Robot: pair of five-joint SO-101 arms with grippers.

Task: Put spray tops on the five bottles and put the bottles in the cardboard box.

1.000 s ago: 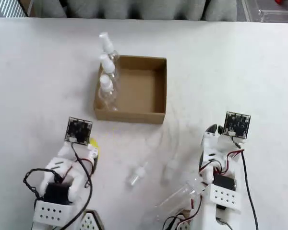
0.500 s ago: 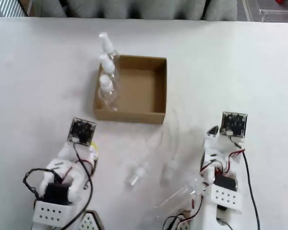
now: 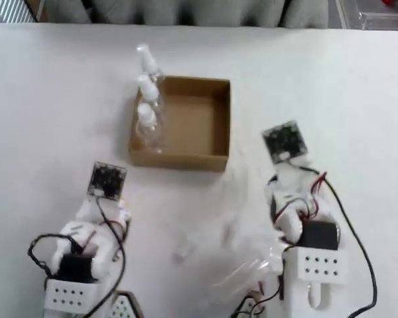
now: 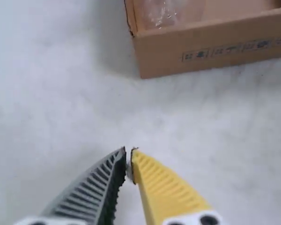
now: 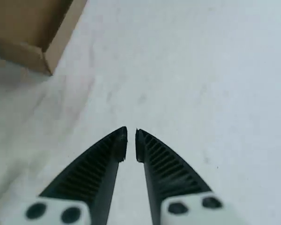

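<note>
1. Three bottles with white spray tops stand in a row along the left wall of the cardboard box (image 3: 179, 161): a near bottle (image 3: 148, 126), a middle bottle (image 3: 148, 87) and a far bottle (image 3: 146, 61). The far one is at the box's far left corner, and I cannot tell whether it stands inside or just beyond the rim.
2. That looks like roughly three of five done.
3. On the bench (image 3: 53, 99), near of the box and between the arms, lie two faint clear shapes (image 3: 184, 246), probably the remaining bottles. Whether they carry tops is too blurred to tell.
4. The left pincer (image 4: 129, 161) is pinched together and empty, low over bare bench just near of the box's left corner.
5. The right pincer (image 5: 131, 140) is narrowed to a slit, holding nothing, right of the box.
6. Left to do, by my reading: top and box those two bottles.
</note>
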